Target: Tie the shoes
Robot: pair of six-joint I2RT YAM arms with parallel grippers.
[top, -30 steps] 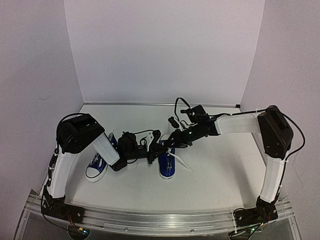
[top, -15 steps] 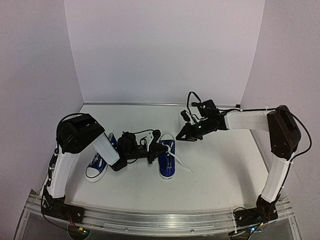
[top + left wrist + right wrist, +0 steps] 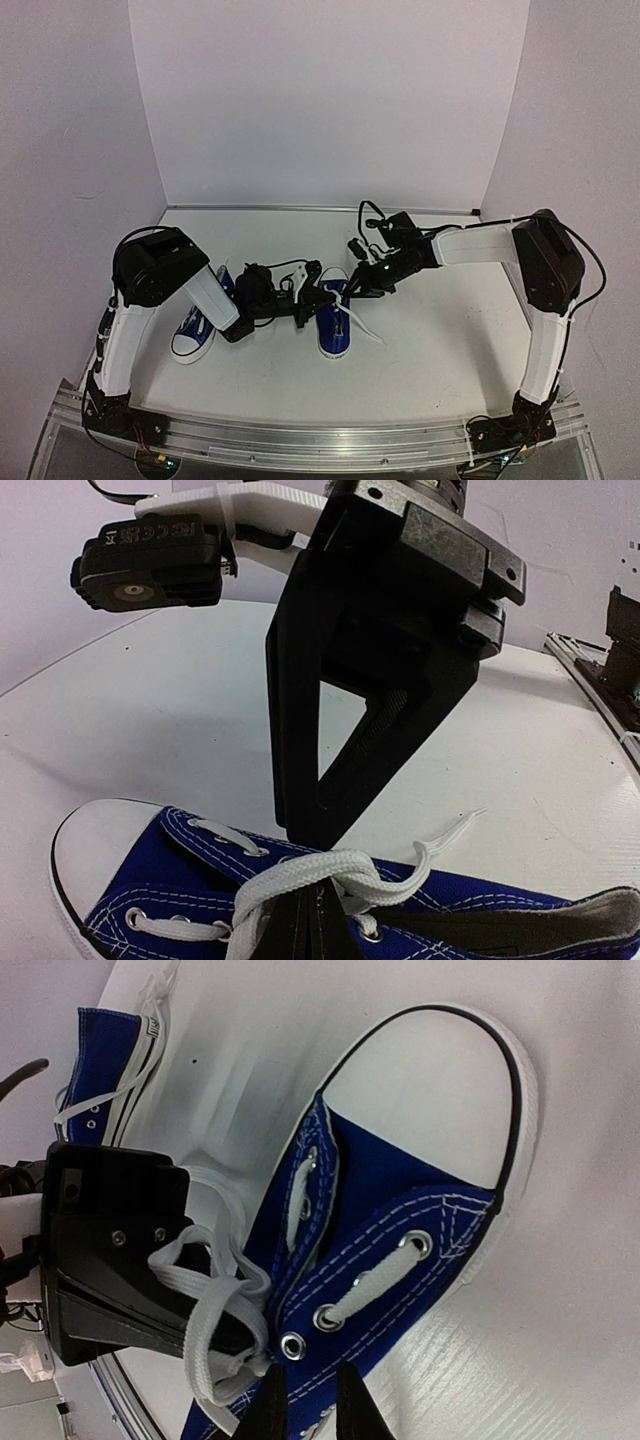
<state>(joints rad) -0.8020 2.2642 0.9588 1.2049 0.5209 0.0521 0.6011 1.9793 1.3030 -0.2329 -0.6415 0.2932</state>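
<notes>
The right gripper (image 3: 358, 283) is back at the middle shoe (image 3: 335, 325). Half a second ago it stood drawn off to the right with bare table (image 3: 440, 340) between it and the shoe. Now it hangs just over the shoe's far, open end, about where it was a second ago. Its jaws are narrowed to a slim gap, and the right wrist view shows blue canvas through that gap and no cord in it, so it looks to have come back empty for another try. The left gripper (image 3: 312, 300) has not shifted. Its jaws stay together on the laces (image 3: 300, 875), pinching them where they cross above the tongue and holding up a slack loop. In the left wrist view the right gripper's tips point down just above that loop, close to it; whether they touch it cannot be told. One loose lace end (image 3: 368, 330) trails on the table to the right of the shoe, as it did before. Neither shoe has moved: the middle one sits toe toward the arms (its white cap nearest them), and the second shoe (image 3: 195, 335) lies well apart on the left, beside the left arm. No knot or bow shows on either. The task appears to be early, with the return likely meant to take the loop or the free end.
</notes>
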